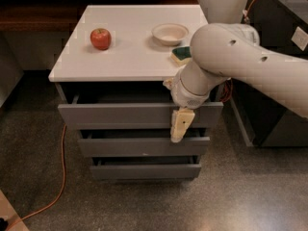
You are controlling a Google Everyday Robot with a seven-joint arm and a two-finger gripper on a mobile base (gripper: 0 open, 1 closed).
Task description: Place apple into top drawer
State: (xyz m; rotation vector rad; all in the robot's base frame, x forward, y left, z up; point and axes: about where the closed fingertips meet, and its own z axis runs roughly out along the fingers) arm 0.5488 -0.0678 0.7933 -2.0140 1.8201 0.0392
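Observation:
The red apple (100, 38) sits on the left part of the white cabinet top (130, 57), well away from the arm. The top drawer (120, 115) is pulled out a little, and a dark gap shows behind its grey front. My gripper (181, 125) hangs pointing down in front of the right part of that drawer front, below the bulky white arm (231, 61). It holds nothing that I can see. The apple is far to its upper left.
A beige bowl (170, 33) and a green-yellow sponge (182, 55) lie on the right part of the top, the sponge partly behind the arm. Two narrower drawers (144, 147) sit below. An orange cable (61, 177) runs over the floor at left. Dark furniture (284, 13) stands at right.

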